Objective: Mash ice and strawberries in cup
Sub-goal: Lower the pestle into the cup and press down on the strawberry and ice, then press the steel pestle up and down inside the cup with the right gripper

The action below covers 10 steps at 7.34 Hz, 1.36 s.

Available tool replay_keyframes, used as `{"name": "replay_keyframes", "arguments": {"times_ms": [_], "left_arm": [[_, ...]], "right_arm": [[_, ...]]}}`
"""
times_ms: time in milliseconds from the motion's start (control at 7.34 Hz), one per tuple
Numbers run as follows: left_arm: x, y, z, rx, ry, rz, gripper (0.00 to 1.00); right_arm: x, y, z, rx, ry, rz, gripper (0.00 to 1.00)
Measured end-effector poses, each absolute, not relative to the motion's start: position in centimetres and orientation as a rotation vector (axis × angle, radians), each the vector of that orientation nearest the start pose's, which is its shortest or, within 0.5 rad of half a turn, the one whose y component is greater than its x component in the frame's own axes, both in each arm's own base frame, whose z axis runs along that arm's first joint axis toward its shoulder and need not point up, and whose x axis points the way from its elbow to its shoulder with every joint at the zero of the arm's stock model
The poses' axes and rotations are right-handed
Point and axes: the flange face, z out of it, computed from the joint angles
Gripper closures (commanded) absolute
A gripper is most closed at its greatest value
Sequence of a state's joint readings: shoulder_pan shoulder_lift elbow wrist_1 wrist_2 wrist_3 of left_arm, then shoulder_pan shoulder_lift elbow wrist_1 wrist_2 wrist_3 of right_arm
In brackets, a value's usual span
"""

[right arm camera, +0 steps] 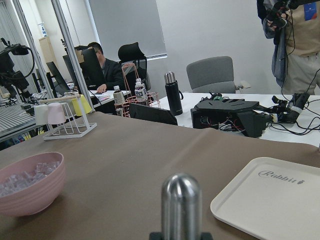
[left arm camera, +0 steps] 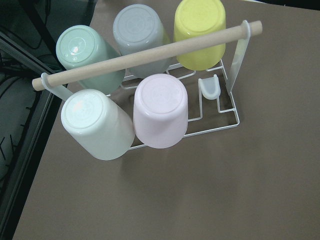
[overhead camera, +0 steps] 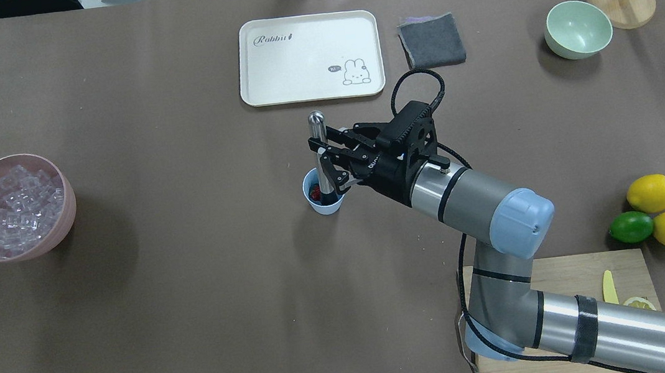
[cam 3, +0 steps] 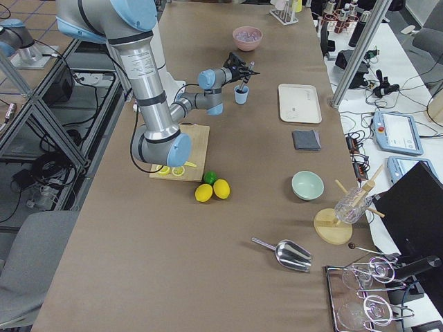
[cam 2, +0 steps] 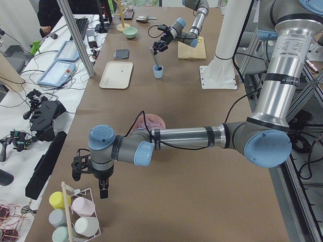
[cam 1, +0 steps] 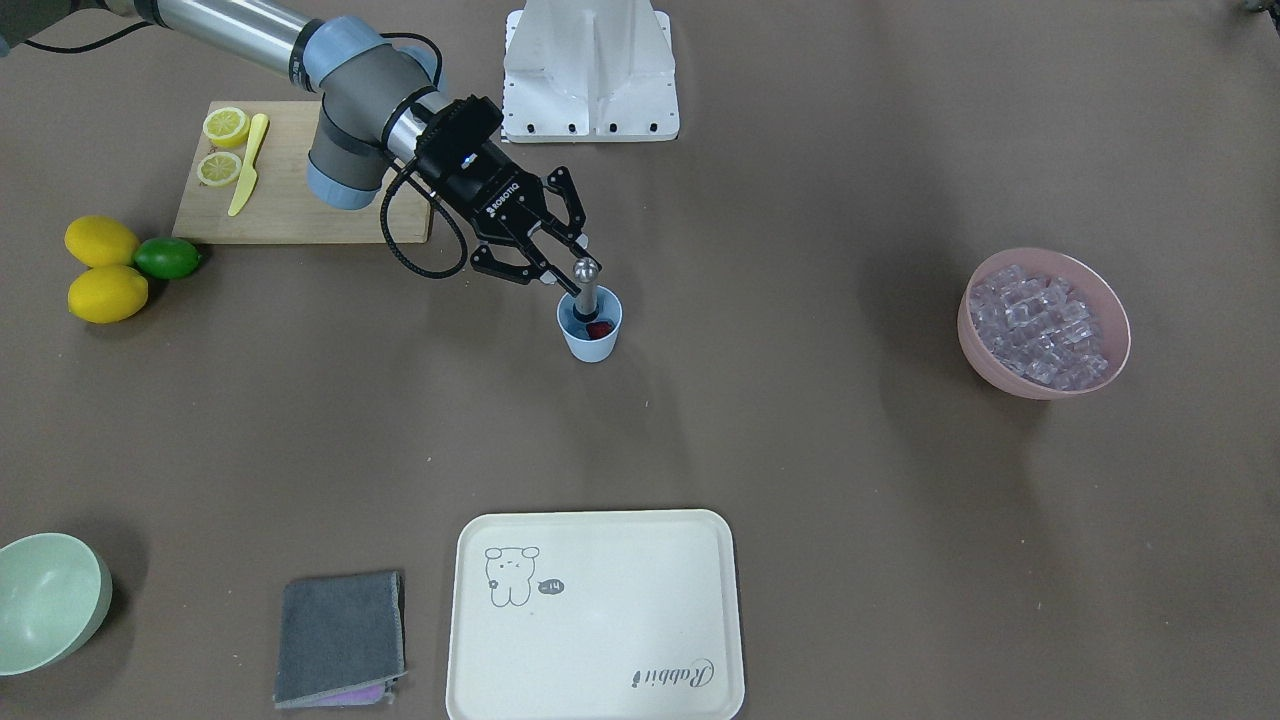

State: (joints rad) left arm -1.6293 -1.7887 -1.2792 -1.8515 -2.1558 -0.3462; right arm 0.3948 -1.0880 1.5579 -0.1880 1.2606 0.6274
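Bench's L end: left gripper (cam 2: 90,184) hangs above a wire rack (left arm camera: 220,122) of upturned tumblers; can't tell if it is open or closed. Ice (overhead camera: 12,207) heaped in pink bowl (overhead camera: 64,220), well apart from cup (overhead camera: 325,206) at bench ctr. Strawberry (cam 1: 598,328) lies inside cup, beside foot of steel muddler (overhead camera: 317,130) standing in it. Right gripper (overhead camera: 324,161), reaching in from R, clamps muddler's shaft above the rim.

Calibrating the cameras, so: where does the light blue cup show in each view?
Front-facing: cup just left of centre.
Overhead: cup at centre.
Exterior left: cup far, top middle.
Exterior right: cup far, top middle.
Left wrist: absent.
Right wrist: absent.
Shared landmark: cream tray nearby.
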Motion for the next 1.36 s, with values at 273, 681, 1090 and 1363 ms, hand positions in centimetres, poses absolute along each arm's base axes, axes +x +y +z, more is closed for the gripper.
{"name": "replay_keyframes", "arguments": {"times_ms": [273, 681, 1090, 1363], "left_arm": [[-11.3, -59.2, 66.8, 0.114, 0.608, -0.331, 0.02], [-11.3, -59.2, 66.9, 0.112, 0.607, -0.33, 0.02], [-11.2, -59.2, 67.0, 0.11, 0.607, -0.331, 0.02], [-11.2, -59.3, 66.9, 0.111, 0.607, -0.329, 0.02]], "right_arm": [[-49.8, -38.5, 23.2, 1.311, -1.311, -0.089, 1.0], [-48.4, -38.6, 21.5, 1.337, -1.33, -0.069, 1.0], [-46.8, -39.7, 20.8, 1.364, -1.322, -0.047, 1.0], [-47.1, -39.8, 21.7, 1.353, -1.312, -0.053, 1.0]]}}
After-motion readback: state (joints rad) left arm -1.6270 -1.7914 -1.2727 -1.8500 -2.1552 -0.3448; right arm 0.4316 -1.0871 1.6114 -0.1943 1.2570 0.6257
